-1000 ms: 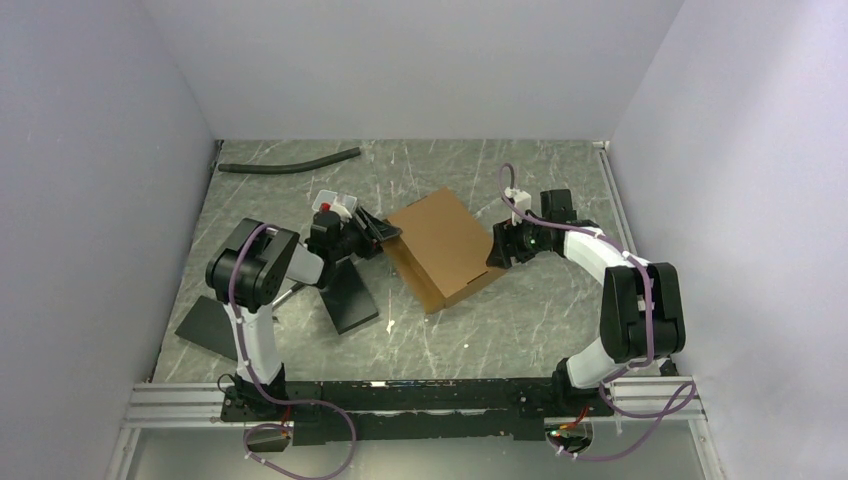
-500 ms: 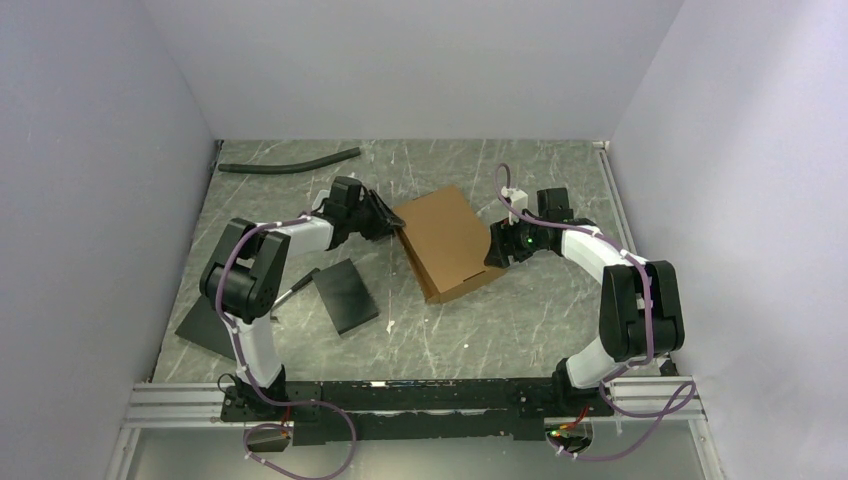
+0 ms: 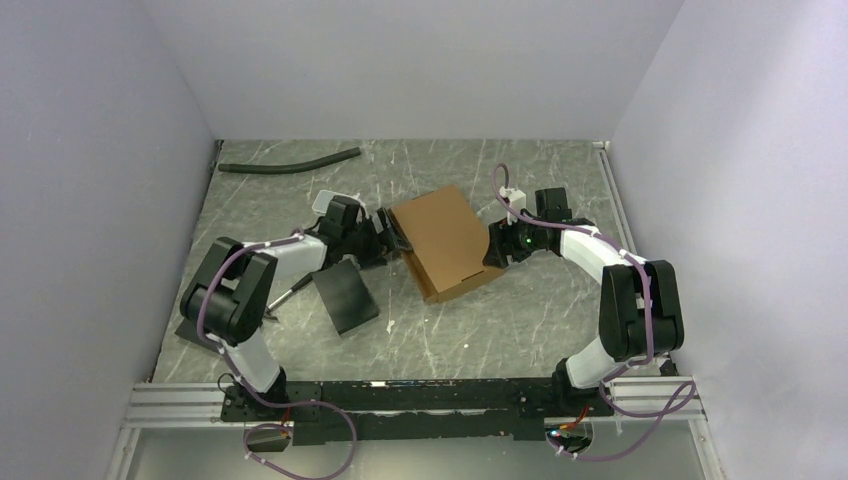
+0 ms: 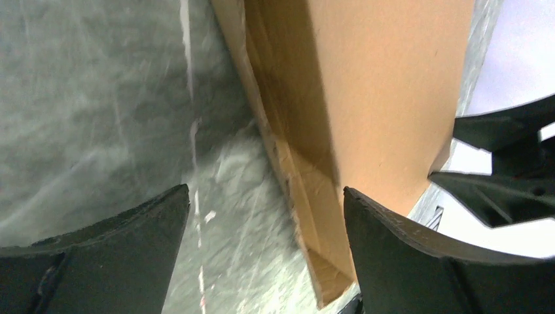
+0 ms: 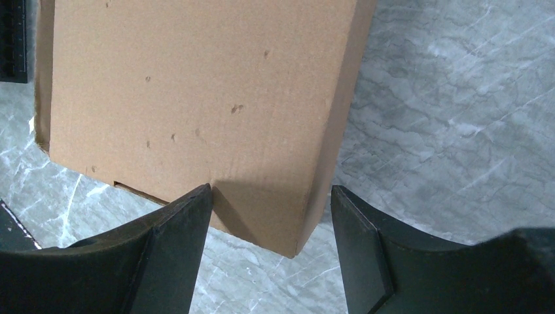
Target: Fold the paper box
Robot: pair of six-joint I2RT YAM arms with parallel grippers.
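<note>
Paper box [image 3: 445, 243]: lies near the middle of the table [image 3: 520, 320], a little toward the far side, turned askew to the table edges. Plain brown cardboard, shallow, lid down, already in box shape. Shows a narrow slot low on one side wall in the right wrist view, and a rough inner layer of cardboard along the side wall in the left wrist view. Cannot tell whether every flap is tucked home.

Flanked at its left edge by the left claw [image 3: 392, 236]: spread wide, released, clamping nothing. From that wrist, the box's long side wall runs through the gap ahead of the fingers [image 4: 131, 255], closer to the right-hand one. Contact not clear.

Flanked at its right edge by the right claw [image 3: 494, 250]: part shut. Straddles a lower corner of the box, with one finger [image 5: 170, 242] reaching over the lid edge and the other just beside the side wall. Cannot tell if either touches.

Further out, near-left of the box: black flat slab [image 3: 345, 298] on the table, just beside the left forearm. Second black slab [image 3: 200, 332] well to the left, partly hidden by the left arm's elbow. Far-left corner: black hose [image 3: 290, 160], lying loose, well apart from everything else.
</note>
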